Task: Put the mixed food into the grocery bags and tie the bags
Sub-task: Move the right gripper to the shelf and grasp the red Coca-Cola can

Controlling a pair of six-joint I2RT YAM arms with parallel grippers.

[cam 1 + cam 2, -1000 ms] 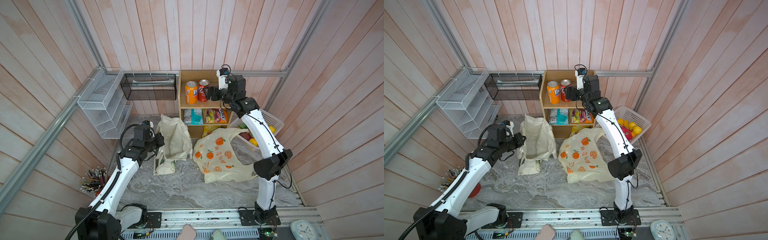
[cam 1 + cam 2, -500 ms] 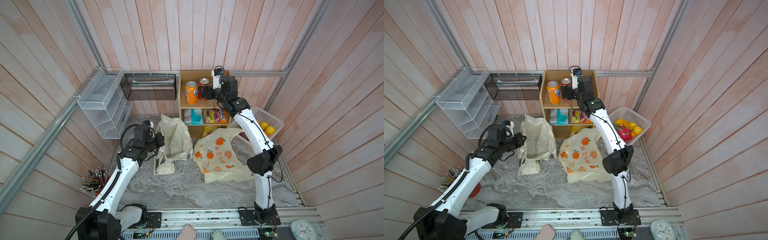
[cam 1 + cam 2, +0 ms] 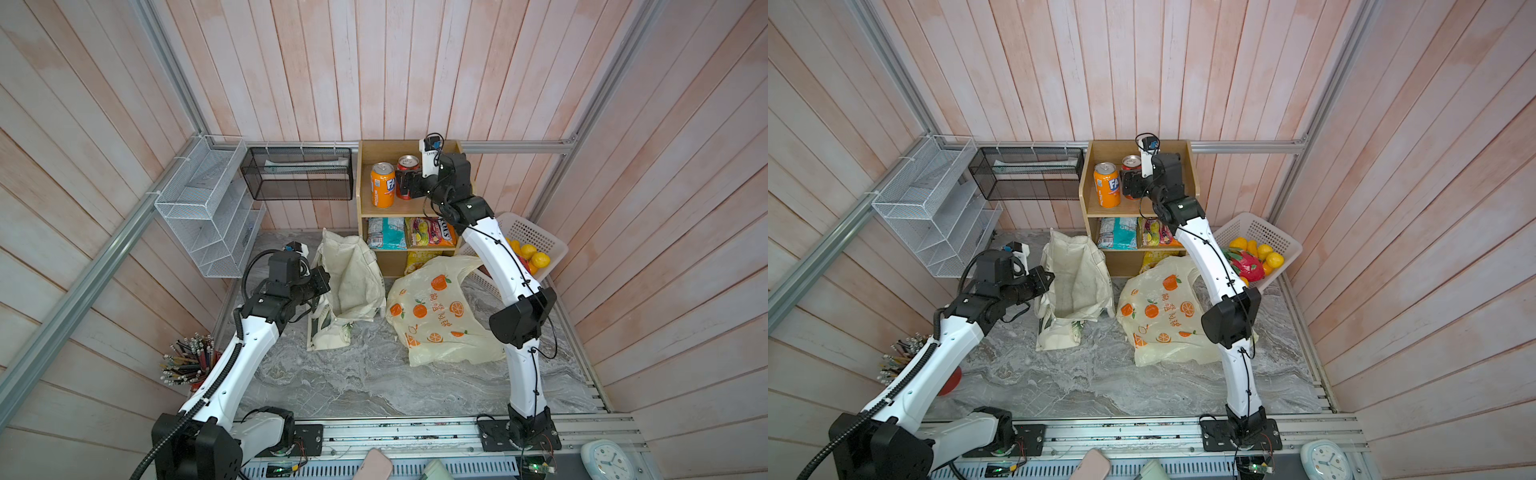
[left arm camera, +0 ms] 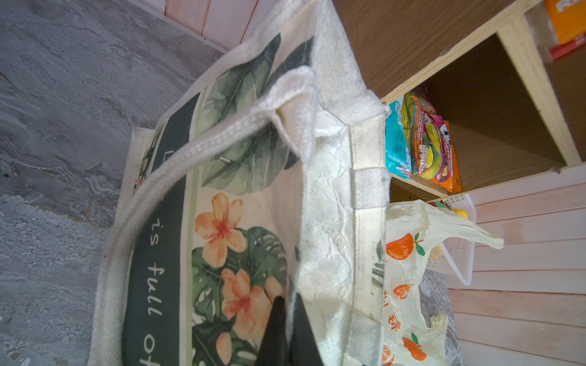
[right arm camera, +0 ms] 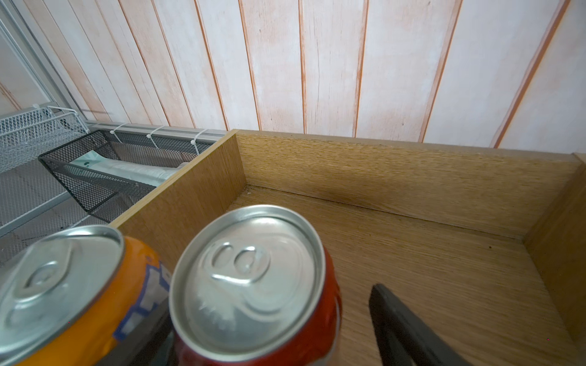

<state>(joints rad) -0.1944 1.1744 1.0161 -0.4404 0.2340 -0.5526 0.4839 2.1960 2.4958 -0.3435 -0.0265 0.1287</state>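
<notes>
Both top views: right hand (image 3: 406, 188) spread wide astride red can (image 3: 408, 163) on far shelf (image 3: 386, 150) top tier; left hand (image 3: 323, 281) clamped on canvas tote (image 3: 353, 282) rim, left of plastic bag (image 3: 436, 320).
Left wrist: tote wall pinched, mouth propped.
Right wrist: finger squeezed between red and orange can (image 5: 63, 285).
Risk on closing: orange can toppled, red can skidding sideways.

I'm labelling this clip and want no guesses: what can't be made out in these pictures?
Red can label: the right pincer covers it in both top views; the right wrist view shows mostly its lid, cut off at the edge.
Left pincer: only finger ends show in the left wrist view, cut off by its edge; too small against the tote in both top views.
Plastic bag inside: crumpled film hides it everywhere; the right arm crosses its mouth.
</notes>
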